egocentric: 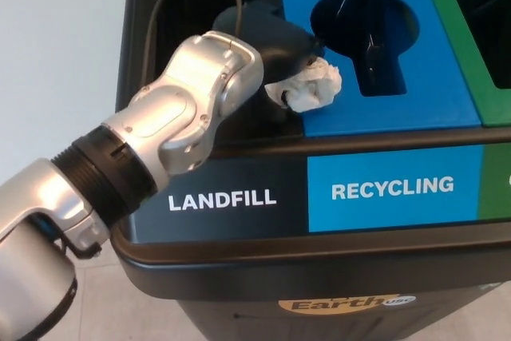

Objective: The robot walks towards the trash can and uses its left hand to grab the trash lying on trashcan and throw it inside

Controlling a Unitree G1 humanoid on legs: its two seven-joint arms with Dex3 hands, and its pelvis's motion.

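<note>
The trash is a crumpled ball of white paper (310, 87) lying on the trash can's lid, on the seam between the black LANDFILL section (215, 197) and the blue RECYCLING section (399, 109). My left hand (270, 37) comes over it from the left, silver forearm stretched across the landfill side. Its black fingers are closed around the paper's left and top sides, and one dark fingertip (284, 98) shows under the ball. The paper still touches the lid. My right hand does not show.
The landfill opening (188, 5) lies just left of and behind the hand, partly hidden by my wrist. The recycling slot (366, 21) is right of the paper. A green section (479, 37) fills the far right. Pale floor (56, 45) lies left.
</note>
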